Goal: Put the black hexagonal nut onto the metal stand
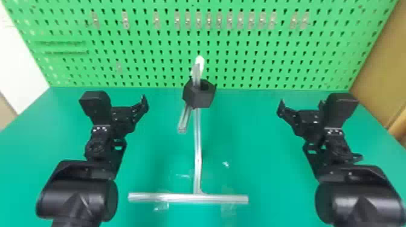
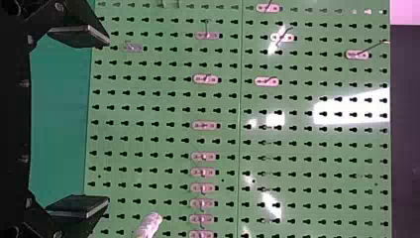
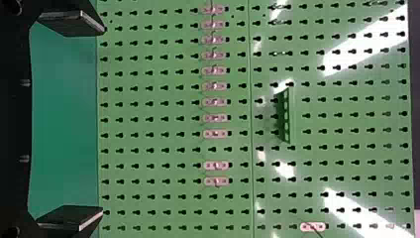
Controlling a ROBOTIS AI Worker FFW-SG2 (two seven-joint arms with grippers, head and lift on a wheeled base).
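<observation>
1. Your left gripper (image 1: 125, 108) is released, its two fingers parted, above the green table (image 1: 157, 145) and in front of the green pegboard (image 1: 241, 63).
2. To the right of that gripper, well apart from it, you have the black hexagonal nut (image 1: 199, 98) up on the metal stand (image 1: 198, 142) — a bar rises at the nut's opening and ends in a white tip (image 1: 199, 62). The stand's crossbar (image 1: 187, 198) lies nearer you than both grippers' fingers.
3. Farther right, across from the nut, your right gripper (image 1: 301, 108) is released too — its fingers spread, facing the pegboard.
</observation>
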